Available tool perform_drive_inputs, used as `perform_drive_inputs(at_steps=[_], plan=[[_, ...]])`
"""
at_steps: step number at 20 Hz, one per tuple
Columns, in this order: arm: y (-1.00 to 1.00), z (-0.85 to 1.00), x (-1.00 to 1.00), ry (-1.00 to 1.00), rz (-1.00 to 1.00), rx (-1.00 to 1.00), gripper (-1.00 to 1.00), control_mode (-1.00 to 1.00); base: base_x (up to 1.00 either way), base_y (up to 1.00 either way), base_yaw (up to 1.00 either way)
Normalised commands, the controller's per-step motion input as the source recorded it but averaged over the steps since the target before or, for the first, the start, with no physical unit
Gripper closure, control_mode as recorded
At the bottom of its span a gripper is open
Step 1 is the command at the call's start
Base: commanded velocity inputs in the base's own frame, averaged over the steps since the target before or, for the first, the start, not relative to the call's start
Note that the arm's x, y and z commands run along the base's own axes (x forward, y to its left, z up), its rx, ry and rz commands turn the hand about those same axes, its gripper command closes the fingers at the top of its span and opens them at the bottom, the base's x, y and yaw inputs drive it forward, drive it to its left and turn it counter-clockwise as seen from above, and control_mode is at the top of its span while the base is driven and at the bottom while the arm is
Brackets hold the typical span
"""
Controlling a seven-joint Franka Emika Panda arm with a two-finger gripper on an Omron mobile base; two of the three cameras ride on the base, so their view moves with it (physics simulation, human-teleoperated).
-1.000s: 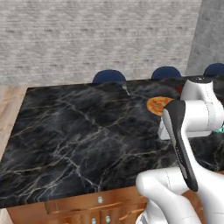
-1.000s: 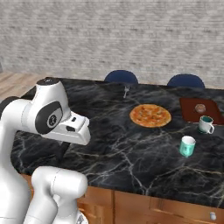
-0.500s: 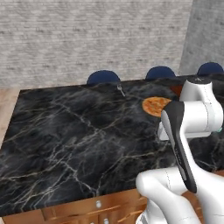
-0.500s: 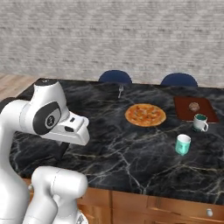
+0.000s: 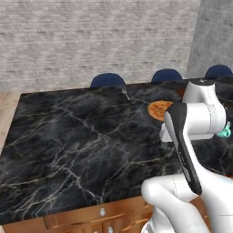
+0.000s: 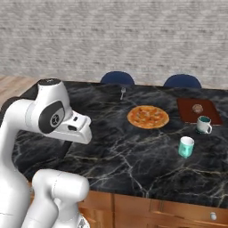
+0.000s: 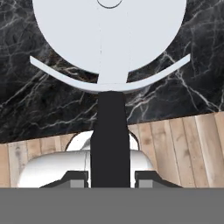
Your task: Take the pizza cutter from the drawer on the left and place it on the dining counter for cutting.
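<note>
On dining counter (image 6: 111, 147): pizza (image 6: 148, 117), fork (image 6: 122, 93), teal cup (image 6: 186, 146), mug (image 6: 204, 124); gripper (image 7: 111, 181) clenched on pizza cutter (image 7: 109, 41)

The white arm rises folded close over its own base, the upper link bent back on itself with dark joints showing at the elbow. The hand is tucked in beside the arm and points downward. The gripper (image 7: 112, 177) sits low in the hand view, its two small dark finger tips (image 7: 77, 179) drawn close, clamped on a slim dark upright piece that stands between them.
</note>
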Motion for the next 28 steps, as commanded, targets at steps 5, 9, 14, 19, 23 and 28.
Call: perform_drive_inputs(at_steps=[5,9,14,19,23,28], plan=[[0.08,-0.11,1.0,0.0,0.04,0.11,1.0,-1.0,0.0,0.0,0.0],[0.0,-0.26,1.0,0.0,0.01,0.07,1.0,-1.0,0.0,0.0,0.0],[-0.01,-0.15,1.0,0.04,-0.03,0.0,1.0,-1.0,0.0,0.0,0.0],[-0.01,-0.11,1.0,0.11,-0.04,-0.01,1.0,-1.0,0.0,0.0,0.0],[-0.16,-0.16,1.0,0.12,-0.04,0.0,1.0,-1.0,0.0,0.0,0.0],[-0.45,-0.21,1.0,0.08,-0.07,0.0,1.0,-1.0,0.0,0.0,0.0]])
